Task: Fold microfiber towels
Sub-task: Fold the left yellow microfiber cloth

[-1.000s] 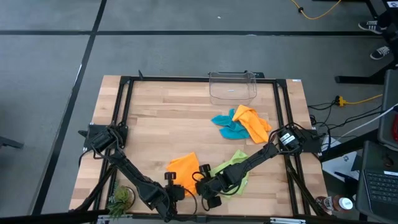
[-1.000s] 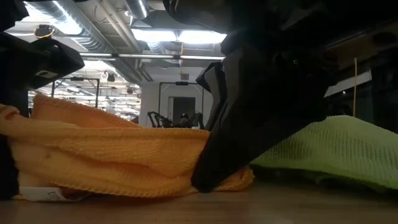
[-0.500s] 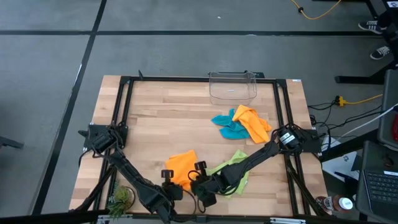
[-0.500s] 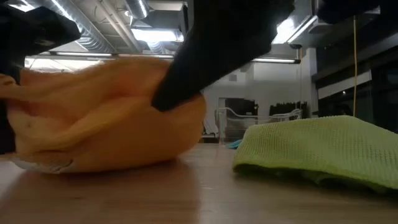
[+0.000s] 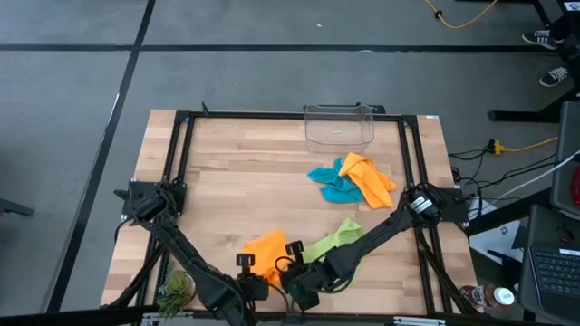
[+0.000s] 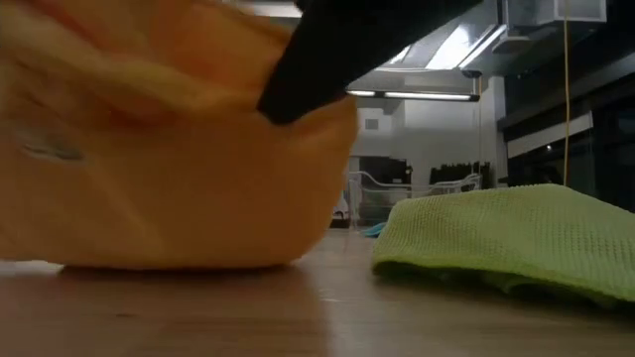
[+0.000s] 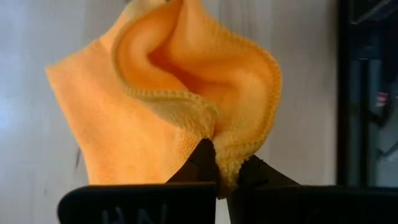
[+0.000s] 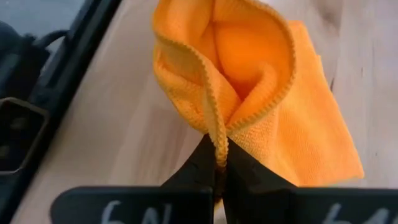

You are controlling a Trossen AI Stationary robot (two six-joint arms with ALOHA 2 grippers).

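- We've got both arms down at the near edge of the table (image 5: pixel 227 172), and both are on the same orange towel (image 5: pixel 265 248).
- The left gripper (image 7: pixel 224 177) is clamped shut on a hem corner of that towel; the cloth balloons up and away from its fingertips.
- The right gripper (image 8: pixel 219 163) is pinched shut on another hem corner, the edge stitching running straight down between its fingers.
- From above, the left gripper (image 5: pixel 246 276) sits just left of the right gripper (image 5: pixel 294 272), with the towel between them and stretching toward the far side.
- So here's the relation that counts: the towel lies away from both grippers, toward the far side, with its held edge running left to right along the near edge. Neither arm is nearer; each has its own corner.
- In the low view the orange towel (image 6: pixel 169 149) looks lifted and bunched, only its underside near the wood. We'd judge this as mid-fold: the near edge is up and would need carrying over toward the far edge.
- The green towel (image 5: pixel 335 240) lies rumpled just right of the orange one, partly under the right arm. It could catch on a sweep.
- A second orange towel (image 5: pixel 370 177) and the teal towel (image 5: pixel 333 184) are heaped together farther back on the right, near the clear bin (image 5: pixel 339 125), untouched.
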